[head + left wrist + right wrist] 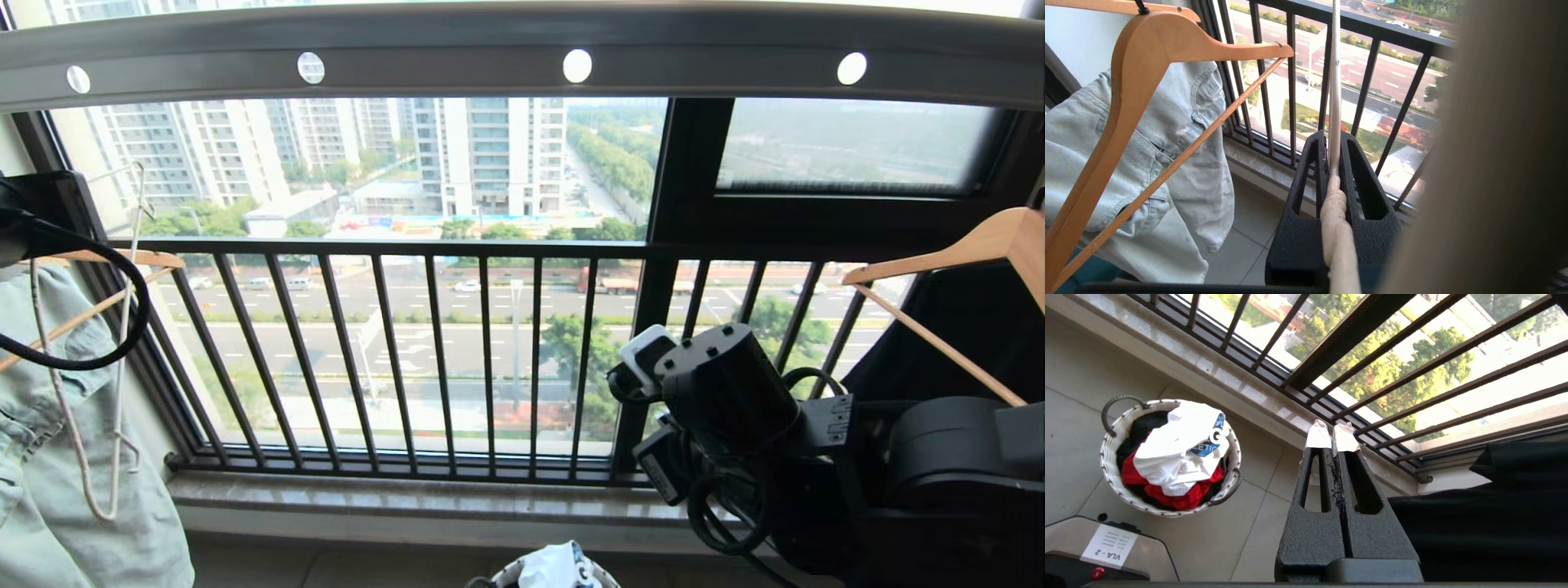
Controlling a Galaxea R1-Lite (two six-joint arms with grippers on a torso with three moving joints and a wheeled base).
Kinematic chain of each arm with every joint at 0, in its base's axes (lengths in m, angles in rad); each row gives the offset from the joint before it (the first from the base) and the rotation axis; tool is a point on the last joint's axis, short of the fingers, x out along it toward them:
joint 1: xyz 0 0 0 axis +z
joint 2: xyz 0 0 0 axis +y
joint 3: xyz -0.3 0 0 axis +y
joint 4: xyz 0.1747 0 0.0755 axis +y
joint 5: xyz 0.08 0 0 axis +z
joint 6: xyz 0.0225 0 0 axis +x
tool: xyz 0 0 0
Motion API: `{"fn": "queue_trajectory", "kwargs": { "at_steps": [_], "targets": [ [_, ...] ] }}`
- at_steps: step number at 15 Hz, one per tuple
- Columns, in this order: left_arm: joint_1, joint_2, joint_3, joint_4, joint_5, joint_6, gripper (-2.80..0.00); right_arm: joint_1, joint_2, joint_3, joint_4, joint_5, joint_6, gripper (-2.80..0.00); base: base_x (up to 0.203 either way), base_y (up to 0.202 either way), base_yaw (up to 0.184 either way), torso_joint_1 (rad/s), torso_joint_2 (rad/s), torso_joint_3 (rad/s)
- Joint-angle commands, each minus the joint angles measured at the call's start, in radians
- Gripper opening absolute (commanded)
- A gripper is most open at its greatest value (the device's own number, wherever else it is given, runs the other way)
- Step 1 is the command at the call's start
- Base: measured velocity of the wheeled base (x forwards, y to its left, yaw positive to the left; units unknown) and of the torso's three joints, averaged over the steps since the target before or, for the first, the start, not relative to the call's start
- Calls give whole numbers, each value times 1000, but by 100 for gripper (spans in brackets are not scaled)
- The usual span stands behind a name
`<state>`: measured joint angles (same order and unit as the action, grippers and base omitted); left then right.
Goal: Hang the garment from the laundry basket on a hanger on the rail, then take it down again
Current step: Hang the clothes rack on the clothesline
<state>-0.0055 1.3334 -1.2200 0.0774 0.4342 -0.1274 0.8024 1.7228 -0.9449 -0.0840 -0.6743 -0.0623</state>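
Two arms by the barred window over pale floor tiles [1069,375]: left jaws pinching the hanger [1334,102], right jaws pressed together

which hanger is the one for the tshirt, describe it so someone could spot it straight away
Start at the black window railing and go to its left end, where a pale denim garment hangs. The hanger dangles in front of it, clamped in the left gripper. It is thin, cream-white wire, unlike the thick wooden hanger beside it.
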Motion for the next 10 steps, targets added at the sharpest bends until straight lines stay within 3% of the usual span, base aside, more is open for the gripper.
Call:
{"fn": "queue_trajectory", "kwargs": {
  "at_steps": [1, 3, 10],
  "targets": [
    [8, 46, -41, 2, -25, 1, -280, 5, 0, 0, 0, -25, -1, -280, 0, 0, 0, 0, 0, 0],
    [10, 82, -76, 1, -67, 1, -280, 5, 4, -2, -2, -25, -1, -280, 0, 0, 0, 0, 0, 0],
    [10, 137, -119, 1, -70, 17, -280, 4, 8, -1, 0, -27, -2, -280, 0, 0, 0, 0, 0, 0]
  ]
}}
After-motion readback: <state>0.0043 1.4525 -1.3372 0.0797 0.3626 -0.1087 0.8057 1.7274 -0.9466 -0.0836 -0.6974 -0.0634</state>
